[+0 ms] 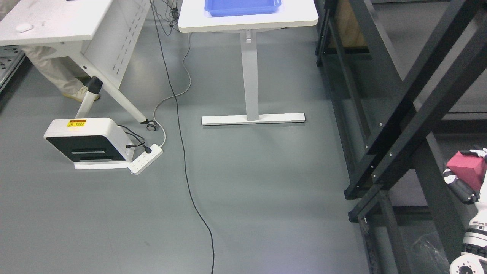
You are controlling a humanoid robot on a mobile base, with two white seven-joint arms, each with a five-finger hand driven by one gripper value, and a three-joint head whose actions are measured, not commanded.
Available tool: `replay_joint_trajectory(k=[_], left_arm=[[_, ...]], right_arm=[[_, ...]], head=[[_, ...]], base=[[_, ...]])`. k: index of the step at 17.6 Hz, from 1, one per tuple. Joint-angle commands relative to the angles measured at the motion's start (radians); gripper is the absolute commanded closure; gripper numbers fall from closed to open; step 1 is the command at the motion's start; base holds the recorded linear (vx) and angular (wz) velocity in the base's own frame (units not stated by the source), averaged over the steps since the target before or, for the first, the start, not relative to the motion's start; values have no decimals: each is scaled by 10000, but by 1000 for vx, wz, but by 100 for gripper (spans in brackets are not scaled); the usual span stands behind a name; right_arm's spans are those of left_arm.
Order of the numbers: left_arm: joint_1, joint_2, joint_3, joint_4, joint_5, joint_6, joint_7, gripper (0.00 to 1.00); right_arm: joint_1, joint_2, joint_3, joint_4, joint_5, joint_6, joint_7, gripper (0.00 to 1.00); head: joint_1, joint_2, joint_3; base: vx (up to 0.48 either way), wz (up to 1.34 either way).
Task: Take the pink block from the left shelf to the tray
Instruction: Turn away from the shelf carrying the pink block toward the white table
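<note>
Head view: black shelf frame stands just left of the right hand, whose fingers grip the pink block; blue tray sits far off.

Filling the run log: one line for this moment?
right hand: shut on pink cube block | blue plastic tray: on white table, far | left hand: unseen

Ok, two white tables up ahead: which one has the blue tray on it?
The right-hand table, on a single pedestal leg; the blue tray sits on it. The left desk carries only a mouse.
</note>
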Motion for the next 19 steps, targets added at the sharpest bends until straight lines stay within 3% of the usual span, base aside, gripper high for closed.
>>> replay_joint_trajectory(k=[1,9,19], left_arm=[[91,175,0,0,-15,-8,-4,0],[91,175,0,0,-15,-8,-4,0],[91,175,0,0,-15,-8,-4,0]], right_arm=[[-1,20,-231,-5,-57,-150,-97,98],[214,847,-1030,-418,-1023,-2527,-175,97],[321,873,-969,-481,-1023,-2606,-175,97]], head=[[0,0,0],[0,0,0],[0,0,0]], base=[[-29,268],[-22,170],[-20,211]])
